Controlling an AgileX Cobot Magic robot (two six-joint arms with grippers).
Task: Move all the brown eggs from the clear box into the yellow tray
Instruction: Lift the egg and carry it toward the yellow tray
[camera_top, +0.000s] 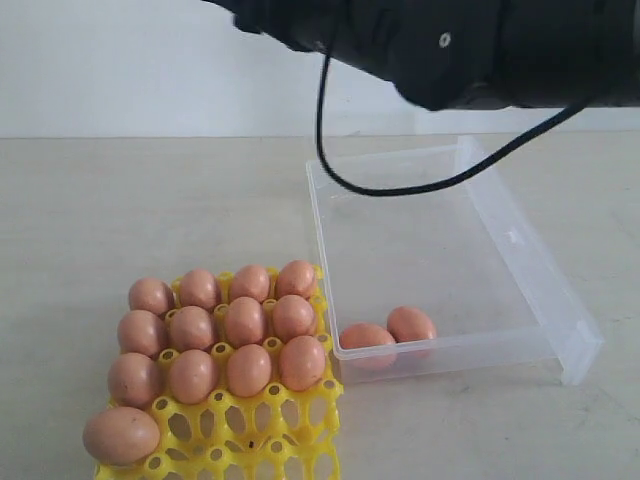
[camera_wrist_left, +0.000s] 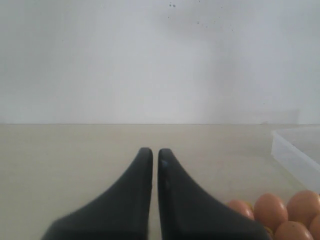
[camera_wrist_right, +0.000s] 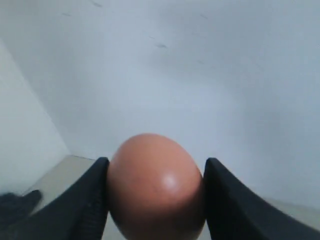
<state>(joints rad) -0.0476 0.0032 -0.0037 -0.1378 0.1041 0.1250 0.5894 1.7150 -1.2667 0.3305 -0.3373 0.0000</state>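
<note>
The right claw (camera_wrist_right: 156, 162) is clamped on one brown egg (camera_wrist_right: 155, 192), its two fingers pressing the shell's widest part from either side, with only blank wall beyond it. The left claw (camera_wrist_left: 151, 152) is together on nothing, a thin slit between its tips, with some of the seated eggs (camera_wrist_left: 270, 210) close beside it and a corner of the clear box (camera_wrist_left: 295, 155) a little further off. The grip looks risky: the shell is smooth and rounded, so a jolt could let it slide out, while a harder squeeze could crack it. A poor descent could land it on a peg or on a filled cup. Only the exterior view shows the count: the yellow tray (camera_top: 250, 430) holds thirteen, two eggs (camera_top: 368, 336) remain in the box corner, and a cable (camera_top: 400, 185) hangs from the arm (camera_top: 480, 50) over the box. Only the right wrist view shows the held egg.
</note>
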